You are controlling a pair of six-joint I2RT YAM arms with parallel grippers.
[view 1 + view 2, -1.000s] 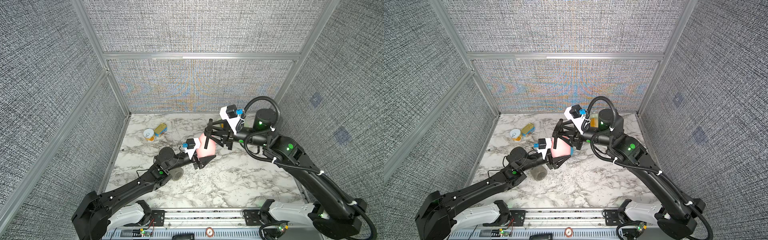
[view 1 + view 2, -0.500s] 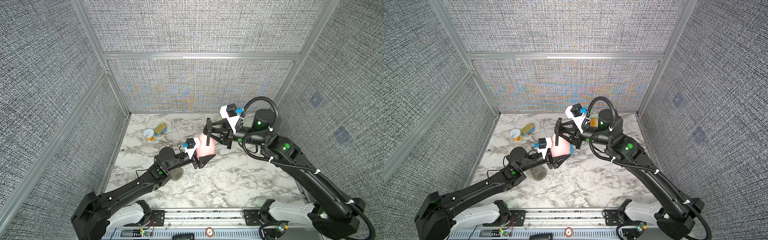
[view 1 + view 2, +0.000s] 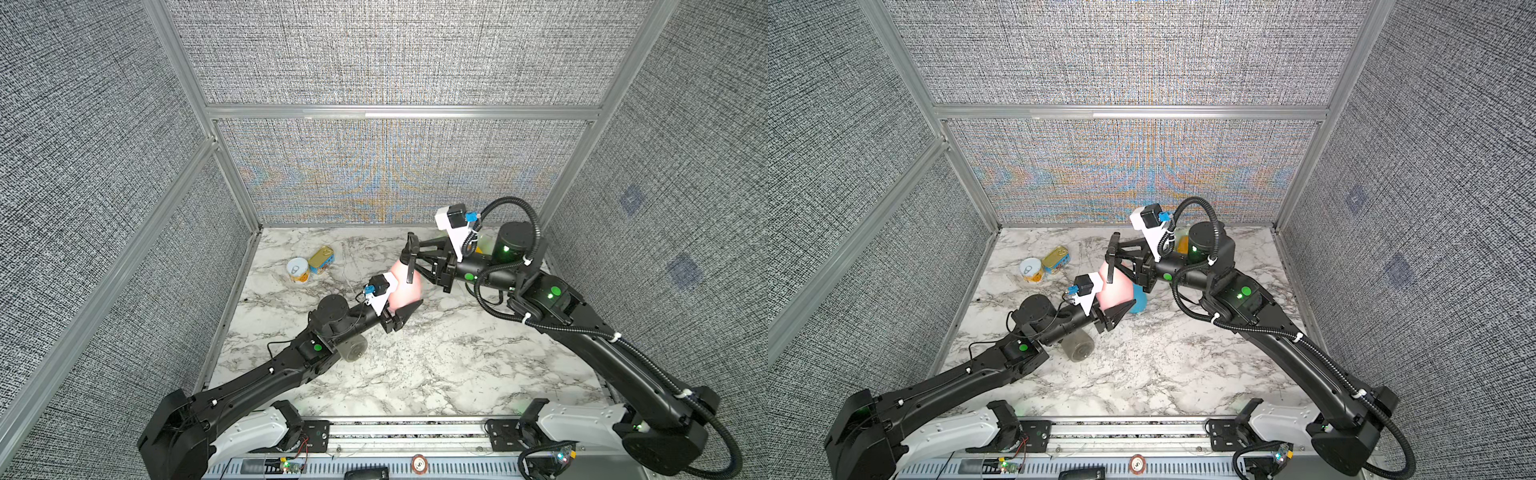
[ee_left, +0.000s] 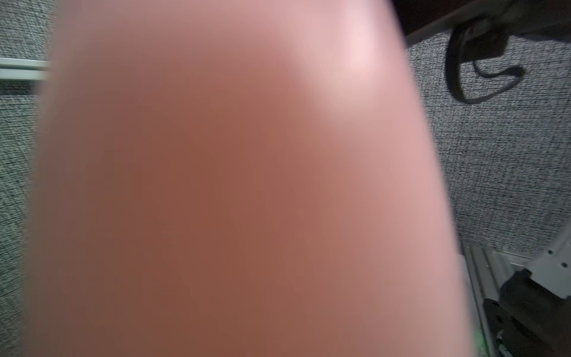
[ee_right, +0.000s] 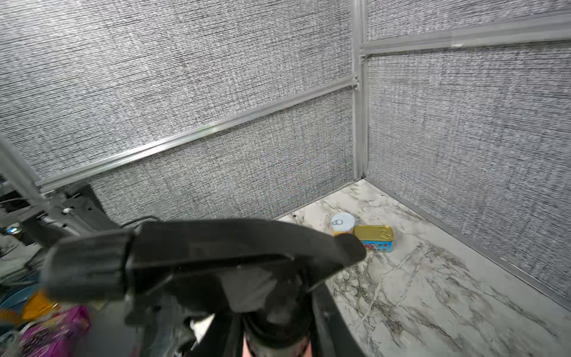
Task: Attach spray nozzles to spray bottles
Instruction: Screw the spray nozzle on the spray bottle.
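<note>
My left gripper is shut on the pink spray bottle, held above the table; the bottle fills the left wrist view, hiding the jaws. The black spray nozzle sits at the bottle's neck, and my right gripper is shut on it. In the right wrist view the nozzle lies across the frame, with the fingers flanking its collar. A blue bottle lies behind the pink one. A smoky grey bottle lies under my left arm.
Two short tins stand near the back left corner, one round and one flat and golden; both also show in the right wrist view, the round tin beside the flat tin. A yellow object sits behind my right wrist.
My right gripper's jaws have gone from partly open to closed on the black nozzle at the bottle's top. The left arm still holds the pink bottle in the same place.
</note>
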